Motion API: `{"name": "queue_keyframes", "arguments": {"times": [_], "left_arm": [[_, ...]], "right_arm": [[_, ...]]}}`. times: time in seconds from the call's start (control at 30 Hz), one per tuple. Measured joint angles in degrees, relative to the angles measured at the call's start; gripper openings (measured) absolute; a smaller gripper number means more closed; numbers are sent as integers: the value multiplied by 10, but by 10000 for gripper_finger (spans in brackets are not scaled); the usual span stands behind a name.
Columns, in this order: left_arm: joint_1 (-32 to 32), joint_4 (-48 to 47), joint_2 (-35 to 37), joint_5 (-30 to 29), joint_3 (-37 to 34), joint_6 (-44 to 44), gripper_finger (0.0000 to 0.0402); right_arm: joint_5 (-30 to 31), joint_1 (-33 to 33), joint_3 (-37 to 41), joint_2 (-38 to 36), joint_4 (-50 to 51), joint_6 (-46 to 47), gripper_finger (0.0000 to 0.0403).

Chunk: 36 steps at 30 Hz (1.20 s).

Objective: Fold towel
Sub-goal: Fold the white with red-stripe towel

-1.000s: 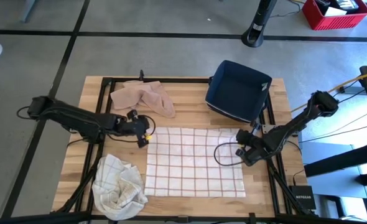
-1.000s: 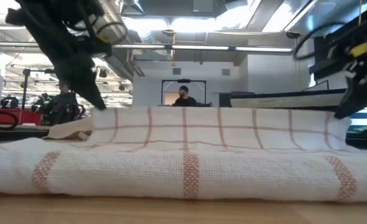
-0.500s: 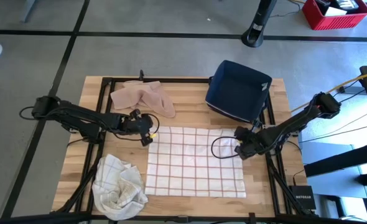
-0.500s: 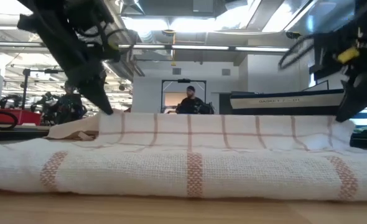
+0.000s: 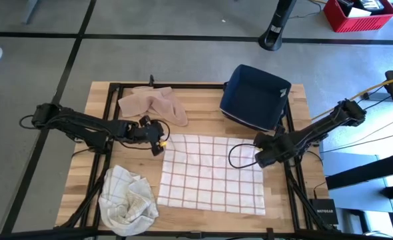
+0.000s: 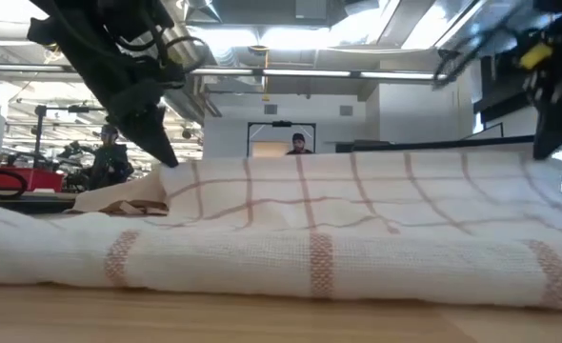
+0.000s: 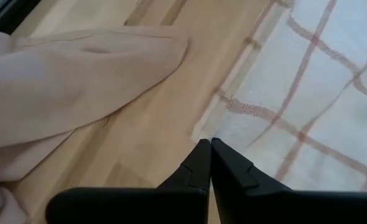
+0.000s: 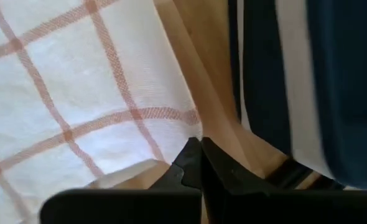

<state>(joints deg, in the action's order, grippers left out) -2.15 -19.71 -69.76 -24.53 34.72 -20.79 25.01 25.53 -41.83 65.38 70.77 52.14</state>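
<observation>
A white towel with a red grid [image 5: 210, 172] lies spread in the middle of the table. Its far edge [image 6: 357, 157] is raised and its near part [image 6: 310, 272] rests on the wood. My left gripper [image 5: 160, 144] is shut at the towel's far left corner and shows in the low view [image 6: 165, 157] and its wrist view [image 7: 207, 148]. My right gripper [image 5: 261, 158] is shut at the far right corner and shows in its wrist view [image 8: 199, 148]; its black body stands at the low view's right edge [image 6: 552, 105], fingertips visible there. My left gripper pinches the towel's far left corner [image 7: 203, 132] between its two fingertips, slanting down from the table's left side. The corner is lifted off the wood, and the cloth slopes down from it toward the near edge. My right gripper pinches the towel's far right corner [image 8: 186, 134] between its fingertips, coming steeply from above. A small fold of cloth [image 8: 137, 169] curls beside the fingers. The corner is held clear of the table, with the far edge fairly taut between both grippers.
A dark blue bin [image 5: 253, 97] stands tilted at the far right, close behind my right gripper. A beige cloth [image 5: 153, 103] lies at the far left, a crumpled checked towel [image 5: 126, 200] at the near left. People [image 6: 297, 143] stand in the room beyond.
My right gripper has risen and tipped more steeply down, lifting the towel's far right corner. The far edge now stands higher, most at its right end, and the cloth slopes down to the near part, which stays on the table.
</observation>
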Motion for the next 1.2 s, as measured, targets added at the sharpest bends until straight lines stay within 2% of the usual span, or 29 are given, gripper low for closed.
{"name": "queue_keyframes", "arguments": {"times": [0.2, 0.4, 0.5, 0.6, 0.7, 0.77, 0.83, 0.93, 1.07, 1.2], "left_arm": [[18, 34, 0, 2, -15, 13, 0], [32, 58, 0, 0, -15, 19, 0], [39, 48, 0, -3, -16, 28, 16], [48, 43, -1, -4, -16, 27, 58], [57, -9, 4, 2, 4, -6, 106], [55, -27, 16, 41, 23, -45, 132], [38, 8, 23, 104, 29, -48, 149], [0, 56, 13, 156, 29, -43, 159], [-42, 86, -34, 153, 19, -22, 154], [-61, 140, -109, 155, -6, -31, 145]], "right_arm": [[13, -14, 78, 4, -48, 10, 0], [3, -36, 84, 4, -62, 63, 1], [28, -36, 84, 4, -64, 85, 8], [44, -41, 83, 4, -57, 106, 43], [19, -55, 62, 4, -27, 111, 96], [-21, -58, 40, 4, -25, 91, 129], [-54, -56, 23, 4, -48, 71, 156], [-57, -40, 25, 4, -159, 19, 185], [-26, -15, 67, 8, -372, -83, 202], [-37, -10, 120, 33, -536, -141, 203]]}}
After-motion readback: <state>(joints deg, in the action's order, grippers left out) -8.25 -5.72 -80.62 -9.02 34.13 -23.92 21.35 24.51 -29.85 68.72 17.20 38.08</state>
